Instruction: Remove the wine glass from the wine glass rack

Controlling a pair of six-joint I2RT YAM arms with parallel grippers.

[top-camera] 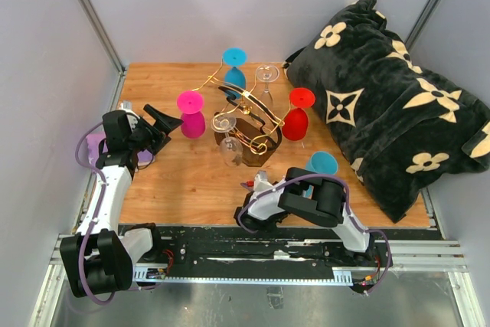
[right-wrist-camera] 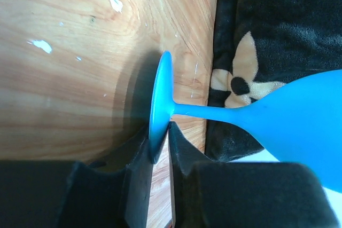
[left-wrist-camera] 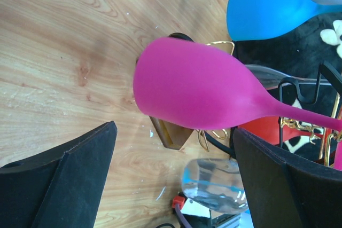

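one sky-blue wine glass [top-camera: 321,162] is off the gold wire rack on its dark wooden base [top-camera: 246,120]. it appears to stand upright on the pale wooden table [top-camera: 184,181], well to the rack's right and just beside the black plush blanket with cream flowers [top-camera: 383,105]. the right gripper [right-wrist-camera: 160,140] has a finger on either side of the glass's thin foot; we cannot tell whether they pinch it or have let go. we judge the step in hand to be the release. to do it well, we would spread the fingers fully before moving. then we would draw the hand straight back, low and level, so neither pad hooks the foot's rim and tips the glass. the left gripper [left-wrist-camera: 175,127] has its jaws wide apart, facing the bowl of a magenta wine glass [left-wrist-camera: 197,89] hanging on the rack.
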